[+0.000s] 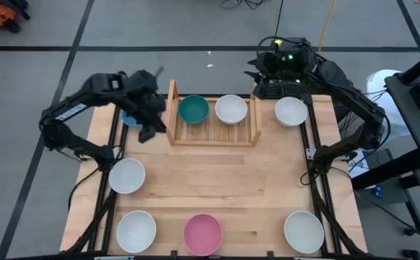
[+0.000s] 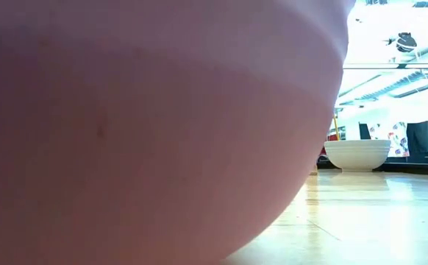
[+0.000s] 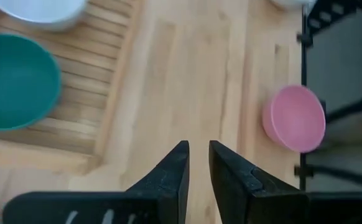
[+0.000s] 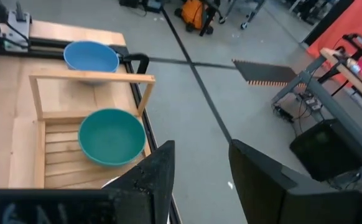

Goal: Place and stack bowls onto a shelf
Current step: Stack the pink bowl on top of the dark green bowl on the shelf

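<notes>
- Bowls, near edge of the table (image 1: 217, 180): white bowl (image 1: 136, 230), pink bowl (image 1: 202, 233) and another white bowl (image 1: 303, 231) in a row; a fourth white one (image 1: 127, 175) sits a little further in on the left.
- Shelf (image 1: 212, 132) at the far edge holds the teal bowl (image 1: 193, 109) and a white bowl (image 1: 230, 108) side by side; the white one is right by the right panel.
- Blue bowl (image 4: 91, 56) lies just outside the shelf's left panel, under the left gripper (image 1: 149, 115). Fingers nearly together, holding nothing.
- Judgement: left arm is nearer; that panel stands between bowl and shelf, so lift over it.
- Right gripper (image 1: 268, 68) waits beyond the far right corner, fingers apart, empty; white bowl (image 1: 291, 110) nearby.
</notes>
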Available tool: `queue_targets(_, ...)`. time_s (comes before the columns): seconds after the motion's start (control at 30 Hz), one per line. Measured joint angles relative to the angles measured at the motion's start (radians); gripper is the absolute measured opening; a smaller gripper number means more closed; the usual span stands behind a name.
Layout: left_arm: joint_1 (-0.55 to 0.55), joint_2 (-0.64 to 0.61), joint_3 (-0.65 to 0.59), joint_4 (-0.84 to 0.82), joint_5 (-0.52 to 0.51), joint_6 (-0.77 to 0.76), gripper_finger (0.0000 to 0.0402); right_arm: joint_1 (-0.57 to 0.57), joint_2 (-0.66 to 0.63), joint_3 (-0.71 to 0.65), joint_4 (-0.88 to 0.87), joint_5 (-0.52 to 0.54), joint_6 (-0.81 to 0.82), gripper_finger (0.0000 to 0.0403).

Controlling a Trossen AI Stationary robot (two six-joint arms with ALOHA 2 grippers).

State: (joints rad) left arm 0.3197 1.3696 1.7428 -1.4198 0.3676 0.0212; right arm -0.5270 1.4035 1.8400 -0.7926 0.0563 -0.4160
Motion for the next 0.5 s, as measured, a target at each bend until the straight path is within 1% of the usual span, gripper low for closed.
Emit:
queue_targets(0.33, -0.213, 0.148, 0.000, 0.011, 0.000, 0.122, 0.0067, 0.000, -0.100, 0.000, -0.014, 0.000, 0.000, 0.0146)
queue_targets(0.4, -0.250, 0.177, 0.000, 0.030, -0.001, 0.116, 0.0067, 0.000, -0.123, 0.000, -0.014, 0.000, 0.000, 0.0146)
queue_targets(0.5, -0.301, 0.220, 0.000, 0.073, -0.001, 0.068, 0.0067, 0.000, -0.159, 0.000, -0.013, 0.000, 0.000, 0.0146)
